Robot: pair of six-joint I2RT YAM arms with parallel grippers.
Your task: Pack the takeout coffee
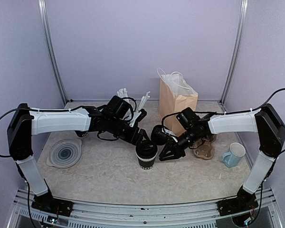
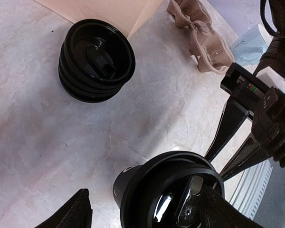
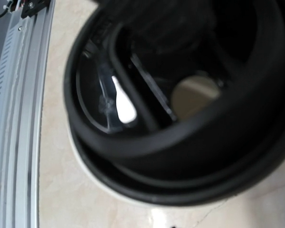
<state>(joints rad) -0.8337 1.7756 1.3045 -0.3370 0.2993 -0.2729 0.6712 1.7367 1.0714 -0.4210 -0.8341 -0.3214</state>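
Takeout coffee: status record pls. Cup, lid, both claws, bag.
cup: takeout coffee, upright on table, in front of the bag
lid: black, on top
left claw: open, straddling the cup
right claw: tips at the lid's edge, grip unclear
bag: paper bag, upright, open, cup not inside
nearby: stack of lids

The pale marbled surface [image 1: 109,180] carries a brown paper bag [image 1: 173,107]; before it stands a lidded black paper cup [image 1: 146,154], front-right a pale blue mug [image 1: 233,155].
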